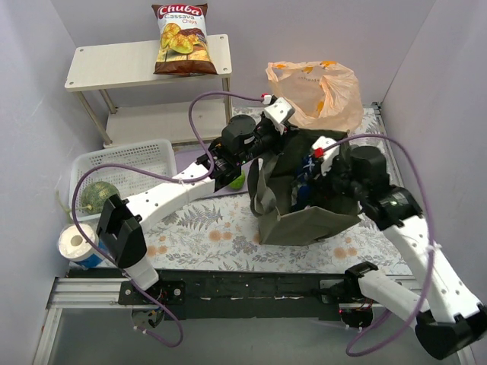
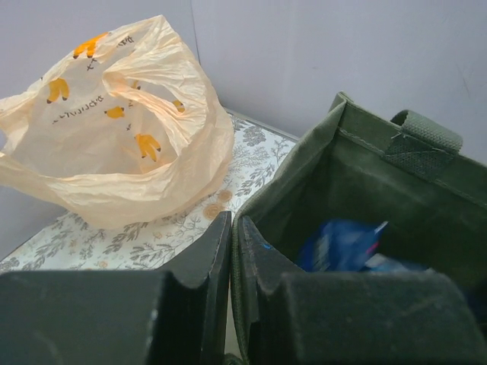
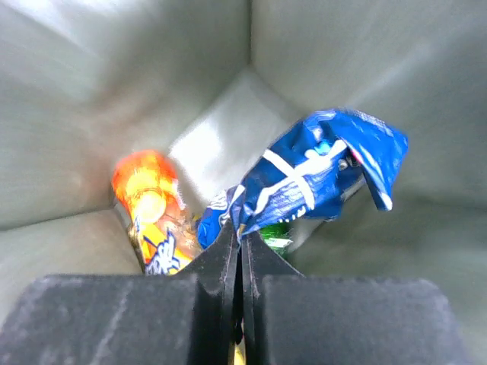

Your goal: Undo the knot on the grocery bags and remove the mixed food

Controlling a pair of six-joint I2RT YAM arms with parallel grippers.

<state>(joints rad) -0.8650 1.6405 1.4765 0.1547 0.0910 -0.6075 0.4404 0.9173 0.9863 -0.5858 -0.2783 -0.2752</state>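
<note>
The right gripper (image 3: pixel 242 234), shut on a corner of the dark-blue snack bag (image 3: pixel 319 171) inside the green tote (image 1: pixel 304 220), should lift straight up while the left gripper (image 2: pixel 232 258) clamps the tote's 11 o'clock rim

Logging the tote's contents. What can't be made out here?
- Top view: left arm and right arm largely cover the green tote.
- Right wrist view: orange bottle blurred, its lower part behind the right gripper.
- Right wrist view: green item mostly hidden under blue snack bag.
</note>
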